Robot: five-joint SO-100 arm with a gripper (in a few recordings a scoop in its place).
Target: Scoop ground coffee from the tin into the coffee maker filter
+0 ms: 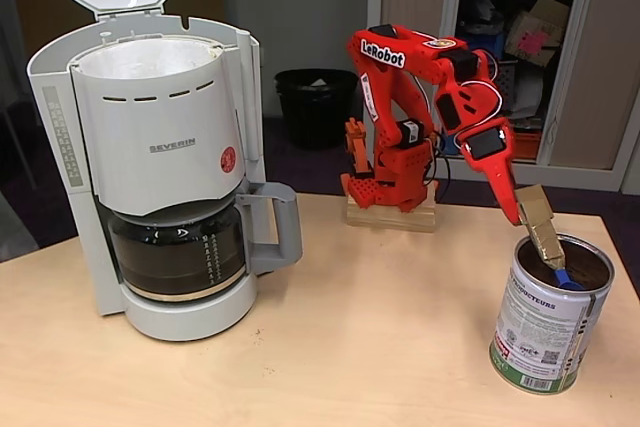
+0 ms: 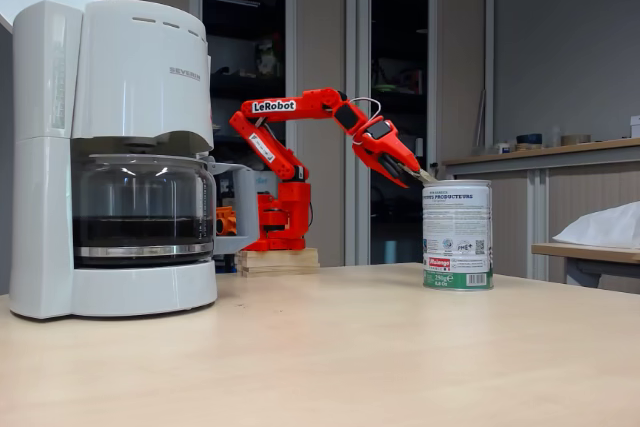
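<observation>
The tin (image 1: 545, 332) stands open at the table's right, with dark ground coffee (image 1: 588, 265) showing inside. My red gripper (image 1: 521, 209) hangs over its rim, part open around the tan handle of a blue scoop (image 1: 566, 278) whose bowl dips into the grounds. In the low fixed view the gripper (image 2: 418, 176) points down at the tin's (image 2: 457, 237) top edge. At the left, the coffee maker (image 1: 160, 147) has its lid up, and the white paper coffee maker filter (image 1: 150, 55) lines the round basket.
A glass carafe (image 1: 180, 247) with dark liquid sits under the basket. The arm's base (image 1: 392, 202) stands on a wooden block at the table's back edge. A black bin (image 1: 315, 102) is on the floor behind. Bare tabletop (image 1: 380, 327) lies between machine and tin.
</observation>
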